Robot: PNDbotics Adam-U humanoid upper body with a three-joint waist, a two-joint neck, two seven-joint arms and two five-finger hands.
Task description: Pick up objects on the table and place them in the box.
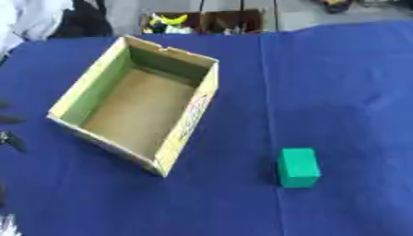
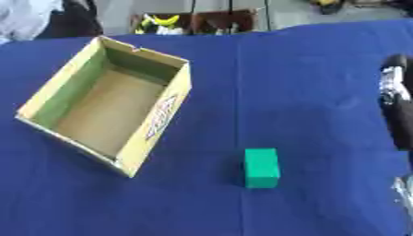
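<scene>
Green block (image 1: 298,167) sits lower right of centre on the blue tablecloth (image 1: 347,92), nothing touching it. Cardboard box (image 1: 80,99), open and empty, lies upper left, well apart from the block. Step in hand looks like the approach: no pick-up yet. Next move calls for a reach down to the block, then a carry up-left. Right hand (image 2: 397,106) shows only at the right edge, above and right of the block; fingers' state cannot be told. Dark bits at the left edge, unclear.
</scene>
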